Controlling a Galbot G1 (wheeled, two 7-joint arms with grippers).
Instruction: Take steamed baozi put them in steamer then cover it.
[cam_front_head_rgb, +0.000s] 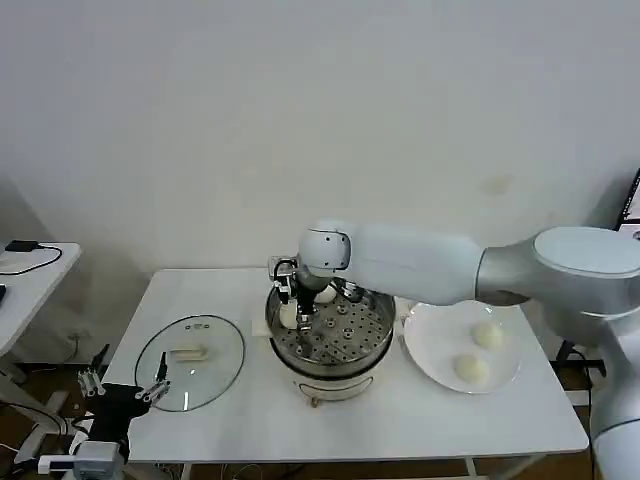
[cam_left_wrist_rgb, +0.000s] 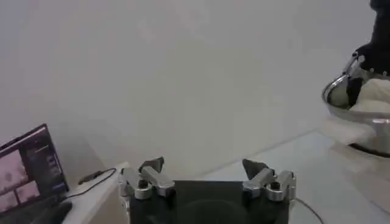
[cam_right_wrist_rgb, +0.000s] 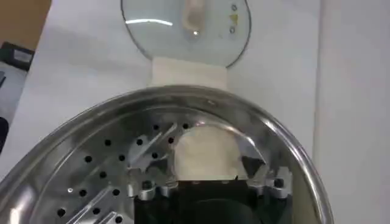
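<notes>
Baozi (cam_right_wrist_rgb: 204, 155) between right gripper (cam_right_wrist_rgb: 201, 176) fingers (cam_right_wrist_rgb: 266, 179)

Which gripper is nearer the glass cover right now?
Left. The left gripper hovers at the cover's near-left edge; the right gripper is over in the steamer, open around a baozi.

No readable text, label, brand or number appears anywhere; the laptop screen (cam_left_wrist_rgb: 24, 170) beside the desk shows only blurred pink panels, with no legible words at all.
</notes>
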